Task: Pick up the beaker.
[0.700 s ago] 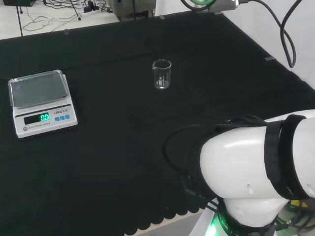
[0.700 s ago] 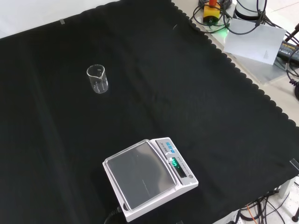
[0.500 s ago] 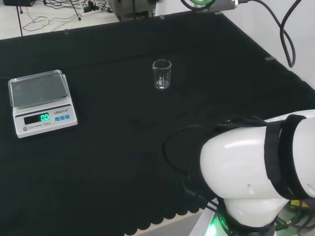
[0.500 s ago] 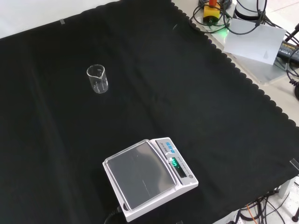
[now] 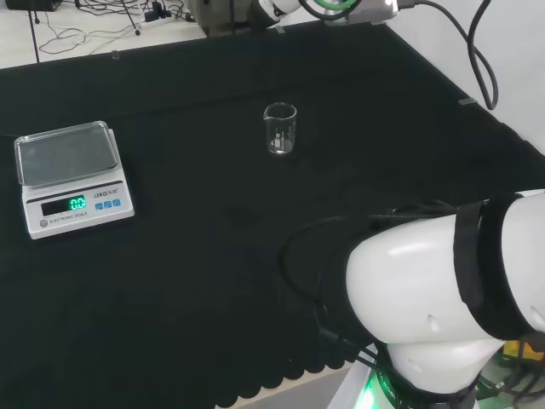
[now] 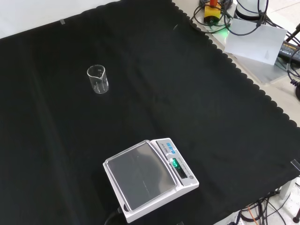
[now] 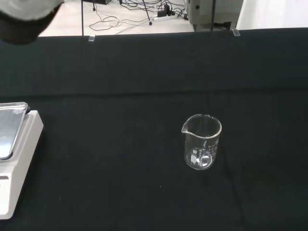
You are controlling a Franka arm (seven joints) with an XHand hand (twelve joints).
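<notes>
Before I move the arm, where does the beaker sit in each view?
Head view: beaker upright on the cloth, centre-top, right of the scale.
Front view: beaker upper left, above and left of the scale.
Wrist view: beaker right of centre, with the scale at the picture's edge.
Shared landmark: the scale.

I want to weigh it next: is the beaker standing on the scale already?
No, the beaker stands upright on the black cloth, well apart from the scale.
</notes>
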